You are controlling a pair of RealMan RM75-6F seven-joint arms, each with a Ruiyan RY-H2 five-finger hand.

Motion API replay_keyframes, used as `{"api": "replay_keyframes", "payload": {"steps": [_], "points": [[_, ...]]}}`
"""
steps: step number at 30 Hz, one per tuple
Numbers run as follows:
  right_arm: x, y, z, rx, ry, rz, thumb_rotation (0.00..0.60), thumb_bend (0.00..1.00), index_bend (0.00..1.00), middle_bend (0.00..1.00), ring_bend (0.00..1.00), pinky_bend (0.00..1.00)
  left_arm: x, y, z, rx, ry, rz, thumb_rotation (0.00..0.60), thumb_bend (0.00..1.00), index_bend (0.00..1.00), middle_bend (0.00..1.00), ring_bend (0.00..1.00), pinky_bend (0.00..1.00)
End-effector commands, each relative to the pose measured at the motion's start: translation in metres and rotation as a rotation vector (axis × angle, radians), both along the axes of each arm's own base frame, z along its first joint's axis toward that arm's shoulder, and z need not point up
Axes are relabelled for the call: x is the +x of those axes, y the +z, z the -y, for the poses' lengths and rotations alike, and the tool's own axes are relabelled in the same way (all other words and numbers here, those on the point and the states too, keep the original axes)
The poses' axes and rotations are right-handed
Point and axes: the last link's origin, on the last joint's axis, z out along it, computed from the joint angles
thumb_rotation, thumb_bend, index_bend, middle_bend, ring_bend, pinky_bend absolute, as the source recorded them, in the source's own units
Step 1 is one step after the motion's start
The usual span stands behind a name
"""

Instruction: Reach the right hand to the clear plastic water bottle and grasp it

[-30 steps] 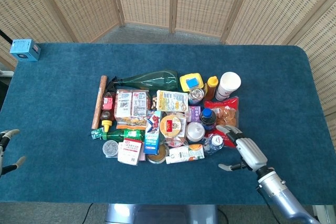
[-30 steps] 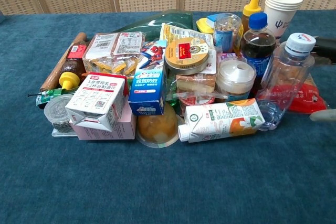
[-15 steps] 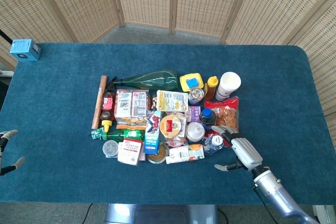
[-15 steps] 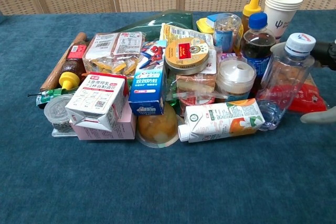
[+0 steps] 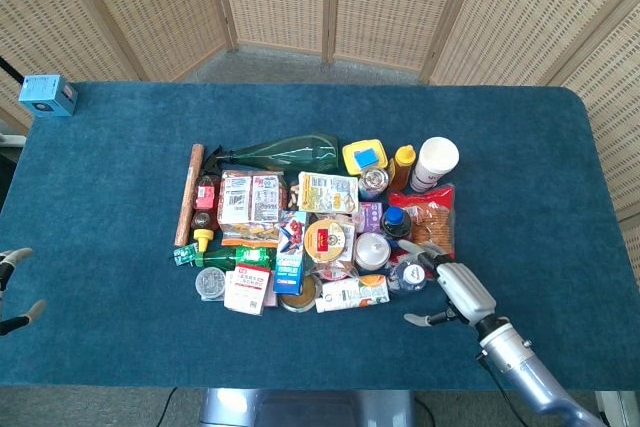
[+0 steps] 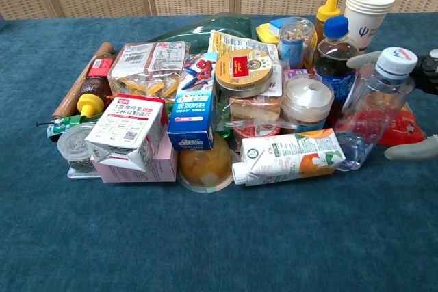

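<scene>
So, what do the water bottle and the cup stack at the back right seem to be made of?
Water bottle: thin clear plastic, glossy; the items behind show through it, and its cap is white. Cup stack: probably paper, matte white with a small dark print and stacked rims at the top.

A blue-covered table [image 5: 110,217] carries a tight cluster of groceries [image 5: 310,222] and a small blue box [image 5: 48,94].

Clear glossy plastic water bottle [image 6: 373,111], matt paper cups [image 6: 368,10], fuzzy blue cloth table [image 6: 219,237], woven cane screen [image 5: 330,2]
</scene>
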Motion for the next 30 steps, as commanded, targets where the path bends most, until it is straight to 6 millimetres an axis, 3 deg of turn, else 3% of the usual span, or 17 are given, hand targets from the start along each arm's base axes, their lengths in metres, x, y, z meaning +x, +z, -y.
{"api": "replay_keyframes", "payload": {"steps": [1, 6, 9, 12, 13, 16, 18, 21, 30], "points": [[0.003, -0.002, 0.002, 0.011, 0.008, 0.006, 0.600, 0.00, 0.06, 0.28, 0.14, 0.00, 0.000, 0.000, 0.001, 0.000, 0.003, 0.000, 0.600, 0.00, 0.24, 0.32, 0.33, 0.00], [0.009, -0.007, 0.005, 0.036, 0.021, 0.009, 0.600, 0.00, 0.07, 0.27, 0.16, 0.01, -0.002, 0.000, 0.003, 0.001, 0.011, 0.003, 0.600, 0.00, 0.24, 0.32, 0.34, 0.00], [0.013, -0.011, 0.007, 0.049, 0.021, 0.022, 0.600, 0.00, 0.10, 0.29, 0.20, 0.10, -0.003, 0.001, 0.004, 0.004, 0.016, 0.003, 0.600, 0.00, 0.24, 0.32, 0.34, 0.00], [0.015, -0.015, 0.011, 0.037, 0.015, 0.049, 0.600, 0.00, 0.25, 0.47, 0.38, 0.30, -0.004, 0.002, 0.006, 0.011, 0.020, 0.003, 0.600, 0.00, 0.24, 0.32, 0.34, 0.00], [0.016, -0.015, 0.012, 0.025, 0.013, 0.063, 0.600, 0.00, 0.37, 0.62, 0.53, 0.45, -0.005, 0.003, 0.007, 0.013, 0.021, 0.004, 0.600, 0.00, 0.24, 0.32, 0.33, 0.00], [0.014, -0.017, 0.016, 0.005, 0.002, 0.082, 0.600, 0.00, 0.67, 0.95, 0.88, 0.74, -0.006, 0.004, 0.008, 0.018, 0.025, 0.003, 0.600, 0.00, 0.24, 0.32, 0.34, 0.00], [0.012, -0.014, 0.018, -0.014, -0.010, 0.094, 0.600, 0.00, 0.73, 1.00, 0.96, 0.82, -0.006, 0.005, 0.009, 0.021, 0.028, 0.005, 0.600, 0.00, 0.24, 0.32, 0.34, 0.00], [0.007, -0.006, 0.021, -0.051, -0.034, 0.121, 0.600, 0.00, 0.76, 1.00, 1.00, 0.88, -0.007, 0.004, 0.009, 0.018, 0.030, 0.004, 0.600, 0.00, 0.24, 0.32, 0.33, 0.00], [-0.003, 0.032, 0.022, -0.173, -0.056, 0.162, 0.600, 0.00, 0.77, 1.00, 1.00, 0.88, -0.004, 0.001, 0.003, 0.003, 0.016, 0.005, 0.600, 0.00, 0.23, 0.32, 0.33, 0.00]]}}
